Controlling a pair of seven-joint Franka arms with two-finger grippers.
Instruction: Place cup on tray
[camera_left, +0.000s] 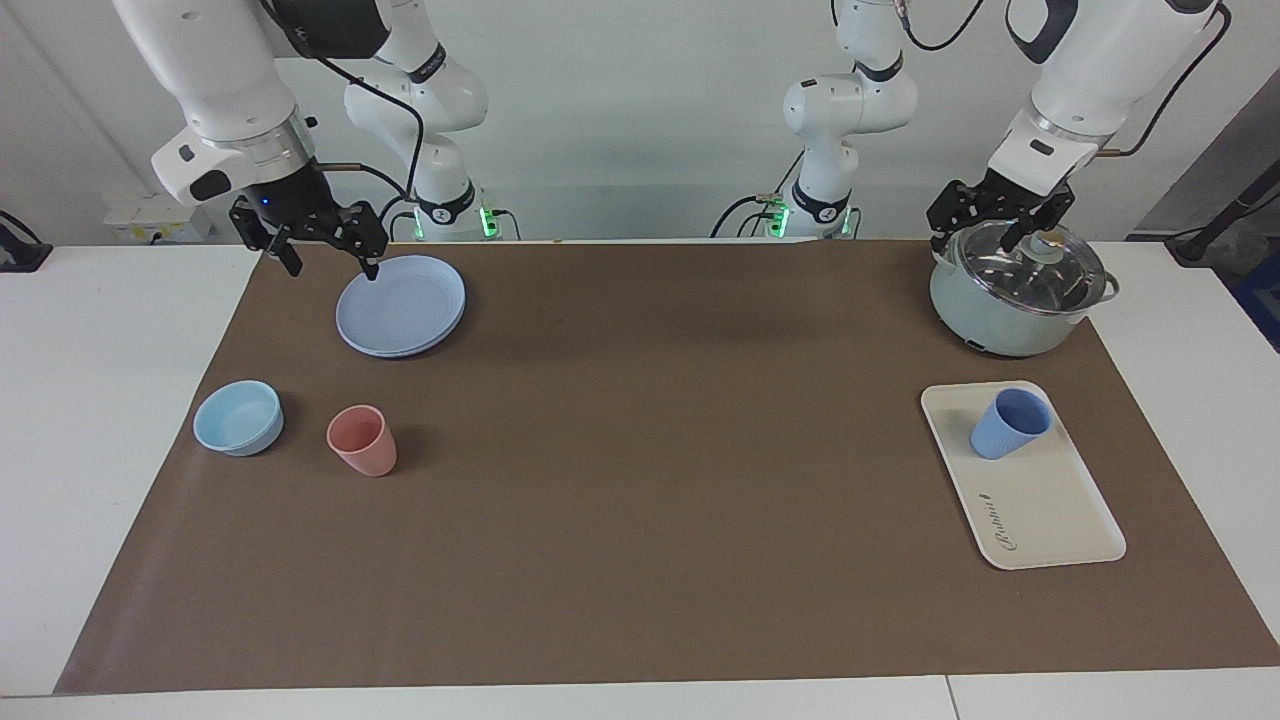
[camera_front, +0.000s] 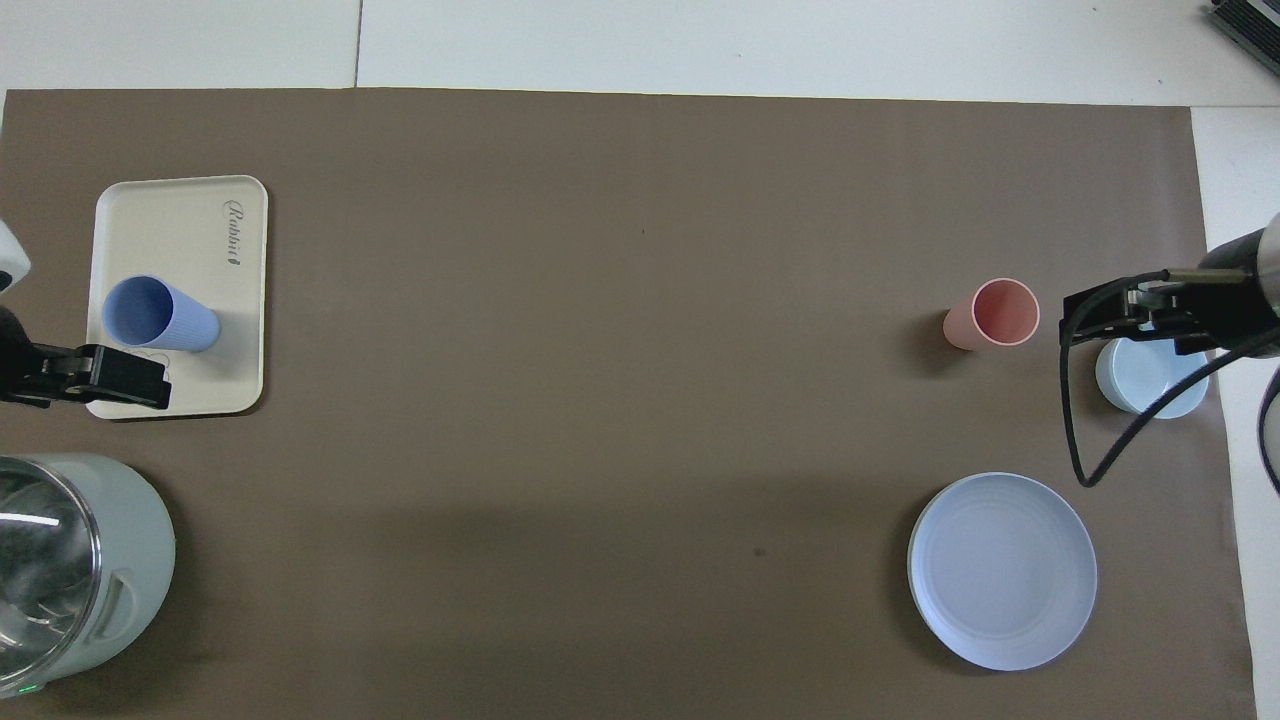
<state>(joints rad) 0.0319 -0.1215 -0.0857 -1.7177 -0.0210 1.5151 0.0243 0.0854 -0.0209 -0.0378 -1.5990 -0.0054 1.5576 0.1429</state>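
Clock positions read on the facing view.

- Cup at 3 o'clock, upright, mouth up, on tray, on the tray end nearer the robots. Nothing gripping it.
- Tray lying flat on brown mat, close to the mat edge toward the left arm's end. Script lettering at the tray end farther from the robots.
- In the overhead view, one tray corner hidden under the left arm's finger. Small drawing there hard to make out.
- Left gripper at 2 o'clock, up over the tray edge nearest the robots. Fingers spread, holding nothing. Not touching the pot lid.
- Pot cut off at the frame edge in the overhead view, only part showing.
- Right gripper at 10 o'clock, up over the edge of light-blue bowl, near pink cup. Fingers released, empty.
- In the overhead view, right arm and cable partly covering light-blue bowl.
- Bowl and pink cup at 9 o'clock, side by side, apart, farther from the robots than the plate.
- Mat centre and the whole strip from 5 to 7 o'clock bare, wide room between the two groups.
- White table showing past both mat ends.
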